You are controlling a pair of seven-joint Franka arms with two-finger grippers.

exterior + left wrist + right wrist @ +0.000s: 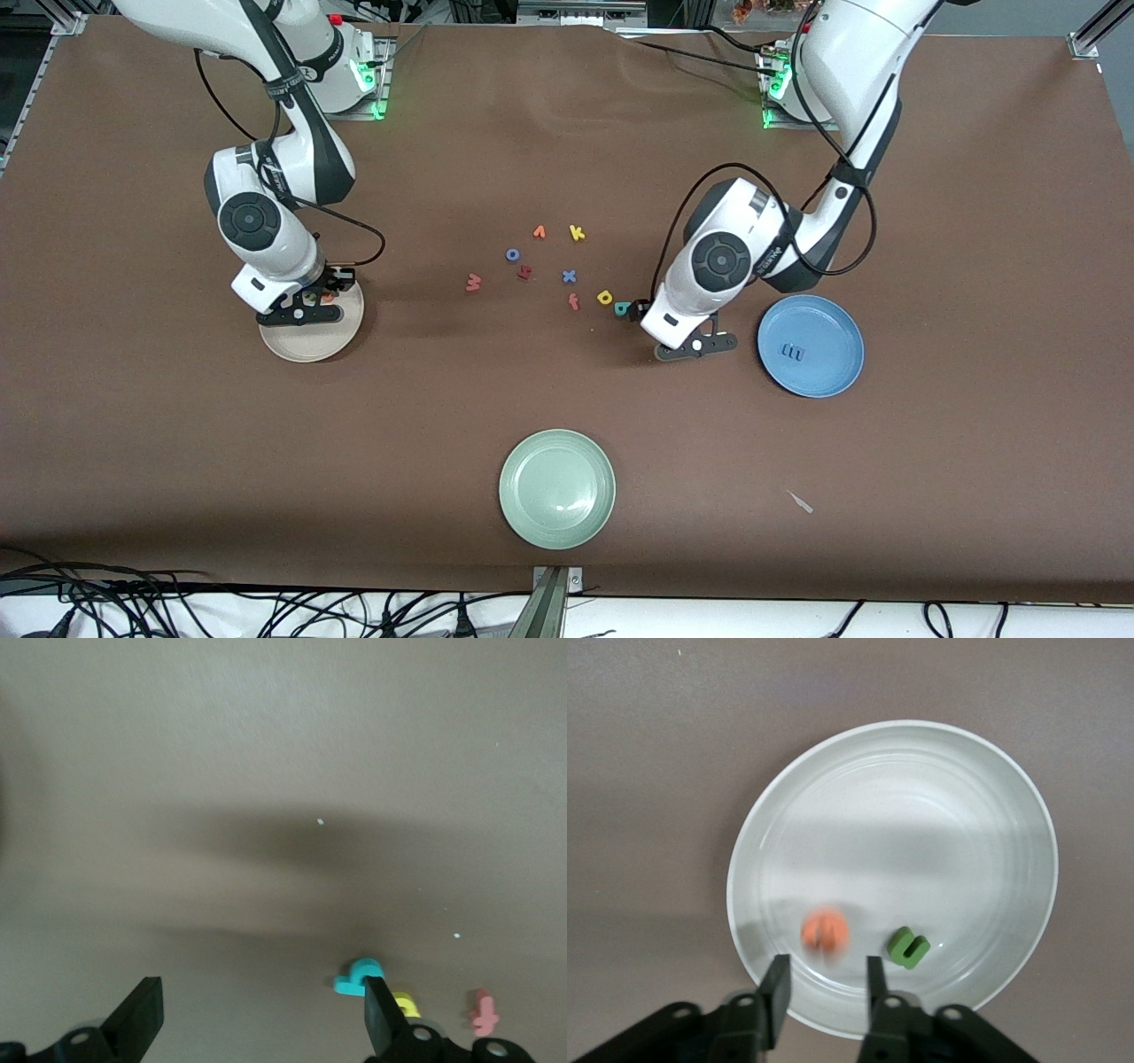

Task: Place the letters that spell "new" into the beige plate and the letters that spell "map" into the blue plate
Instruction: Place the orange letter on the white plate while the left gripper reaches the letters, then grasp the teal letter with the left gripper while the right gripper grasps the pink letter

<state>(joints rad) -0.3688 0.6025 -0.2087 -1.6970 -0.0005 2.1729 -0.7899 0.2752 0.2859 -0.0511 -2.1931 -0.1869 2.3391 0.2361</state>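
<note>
Two foam letters, orange e (825,933) and green n (908,947), lie in the round beige plate (992,806) under the right pincer (826,989), jaws parted and empty. Left pincer (261,1020), spread wide, hovers beside the teal p (354,978).

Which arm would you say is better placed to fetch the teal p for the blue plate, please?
The left. Its gripper hangs open right beside the teal p, and the blue plate, already holding the m, lies at its end. The right gripper is over the beige plate, jaws apart above the e.

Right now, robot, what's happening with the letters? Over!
Right gripper open over beige plate; orange e, green n in it. Left gripper open beside teal p. Nothing blocking.
</note>
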